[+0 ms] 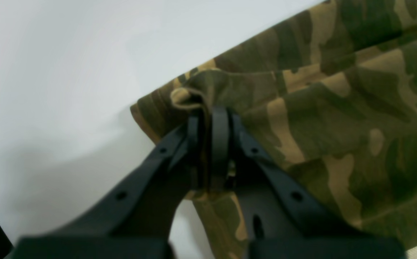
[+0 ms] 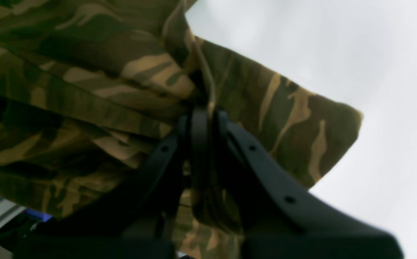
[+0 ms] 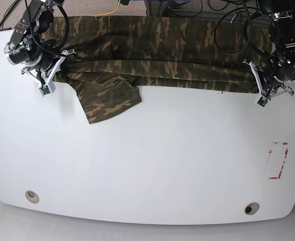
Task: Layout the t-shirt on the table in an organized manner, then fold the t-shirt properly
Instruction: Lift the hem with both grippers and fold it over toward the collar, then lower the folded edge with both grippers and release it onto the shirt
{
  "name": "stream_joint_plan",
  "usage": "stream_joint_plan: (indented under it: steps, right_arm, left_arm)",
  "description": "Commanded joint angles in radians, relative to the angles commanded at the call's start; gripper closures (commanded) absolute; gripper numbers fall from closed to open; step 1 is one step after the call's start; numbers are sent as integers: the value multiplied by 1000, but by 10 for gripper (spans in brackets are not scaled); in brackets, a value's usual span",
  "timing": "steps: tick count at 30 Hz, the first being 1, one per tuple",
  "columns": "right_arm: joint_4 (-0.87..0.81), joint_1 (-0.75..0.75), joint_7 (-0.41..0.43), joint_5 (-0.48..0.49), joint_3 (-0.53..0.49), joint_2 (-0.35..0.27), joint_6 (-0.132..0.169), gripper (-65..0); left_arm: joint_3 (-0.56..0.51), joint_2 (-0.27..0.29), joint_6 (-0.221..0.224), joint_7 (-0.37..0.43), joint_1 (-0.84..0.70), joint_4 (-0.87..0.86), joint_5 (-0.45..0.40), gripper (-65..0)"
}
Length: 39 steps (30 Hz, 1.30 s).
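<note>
The camouflage t-shirt (image 3: 157,45) is stretched sideways along the far edge of the white table (image 3: 147,165), with one sleeve (image 3: 112,100) spread toward the table's middle. On the base view's right, my left gripper (image 3: 253,75) is shut on the shirt's edge. The left wrist view shows a bunched fold of t-shirt (image 1: 338,108) pinched in that left gripper (image 1: 208,111). On the base view's left, my right gripper (image 3: 62,60) is shut on the other end. In the right wrist view the t-shirt (image 2: 86,90) drapes over the right gripper (image 2: 204,111).
Two round grommet holes (image 3: 32,196) (image 3: 251,208) sit near the table's front edge. A red tape outline (image 3: 279,160) marks the right side. Cables (image 3: 228,20) and dark gear lie beyond the far edge, behind the shirt.
</note>
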State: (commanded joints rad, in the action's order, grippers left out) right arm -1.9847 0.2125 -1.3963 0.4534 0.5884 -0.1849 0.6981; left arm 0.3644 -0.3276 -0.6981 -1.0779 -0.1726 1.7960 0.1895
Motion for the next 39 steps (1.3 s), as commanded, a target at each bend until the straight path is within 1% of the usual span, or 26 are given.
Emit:
stream_joint_plan:
  steps: [6,10,11,13,16,18,22,24,28,30,32,36,39]
  right_arm:
    - [0,6,0,0,0,0,0,-25]
    - [0,12,0,-2,0,-2,0,-29]
    - [2,15,0,-2,0,-2,0,-33]
    - [2,31,0,-2,0,-2,0,-63]
    - [2,40,0,0,0,-2,0,-162]
    - [2,44,0,2,0,0,0,-239]
    - [2,44,0,5,0,0,0,-409]
    - [-2,44,0,5,0,0,0,-468]
    - [-3,43,0,5,0,-2,0,-568]
    - [-8,41,0,8,0,-3,0,-585]
    - [-23,41,0,28,2,-5,0,-582]
    - [-26,37,0,144,11,-8,0,-563]
    - [-20,32,0,247,40,-2,0,-523]
  left_arm:
    - [0,0,0,-3,-3,-3,-2,-24]
    - [0,0,0,-44,-3,-5,-2,-24]
    - [-2,0,0,-54,-3,-5,-2,-24]
    - [-3,0,0,-64,-3,-5,-2,-26]
    - [-6,0,0,-74,-3,-5,-2,-76]
    - [-6,0,0,-81,-3,-5,-2,-140]
    - [-6,0,0,-92,-3,-5,-2,-300]
    - [-6,0,0,-92,-3,-3,-2,-346]
    - [-5,-2,0,-92,0,0,-2,-354]
    - [-5,-2,0,-94,2,0,0,-354]
    - [-3,-2,0,-94,3,15,0,-356]
    - [6,-2,0,-95,-2,81,5,-357]
    - [15,2,0,-118,0,126,6,-357]
